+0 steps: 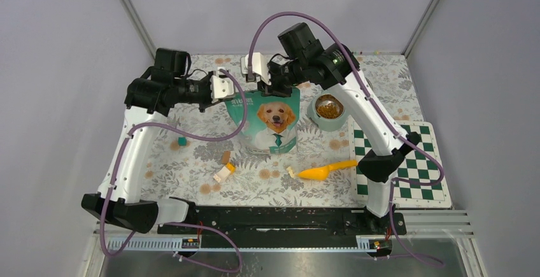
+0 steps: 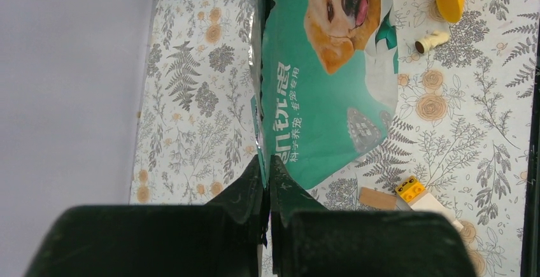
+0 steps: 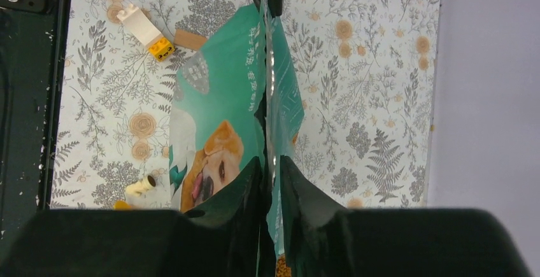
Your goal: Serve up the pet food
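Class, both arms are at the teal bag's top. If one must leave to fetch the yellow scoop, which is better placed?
Right, probably. The yellow scoop lies on the right arm's side of the teal bag, near the bowl; the left arm would have to cross the bag.

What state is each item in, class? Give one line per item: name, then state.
teal bag: standing upright, top edge pinched at the left end.
left gripper: shut on the teal bag.
right gripper: slightly open around the teal bag.
bowl: upright, holding pet food.
orange scoop: lying flat, unheld.
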Action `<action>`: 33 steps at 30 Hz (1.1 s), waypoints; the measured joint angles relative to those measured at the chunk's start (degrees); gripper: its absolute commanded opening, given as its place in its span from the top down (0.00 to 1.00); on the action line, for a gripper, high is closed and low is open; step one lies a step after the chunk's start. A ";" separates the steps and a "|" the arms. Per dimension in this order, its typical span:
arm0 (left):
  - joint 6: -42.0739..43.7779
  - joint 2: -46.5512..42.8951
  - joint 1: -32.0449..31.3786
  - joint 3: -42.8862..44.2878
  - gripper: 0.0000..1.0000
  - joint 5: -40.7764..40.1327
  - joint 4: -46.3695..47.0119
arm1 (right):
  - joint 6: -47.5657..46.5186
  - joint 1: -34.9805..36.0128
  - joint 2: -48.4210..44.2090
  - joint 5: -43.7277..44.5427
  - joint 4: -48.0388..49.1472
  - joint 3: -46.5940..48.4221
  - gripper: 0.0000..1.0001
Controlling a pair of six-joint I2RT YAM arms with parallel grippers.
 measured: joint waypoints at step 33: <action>-10.82 -6.84 2.91 -11.89 1.00 4.55 15.41 | 7.34 0.74 1.46 -8.81 14.95 -7.98 1.00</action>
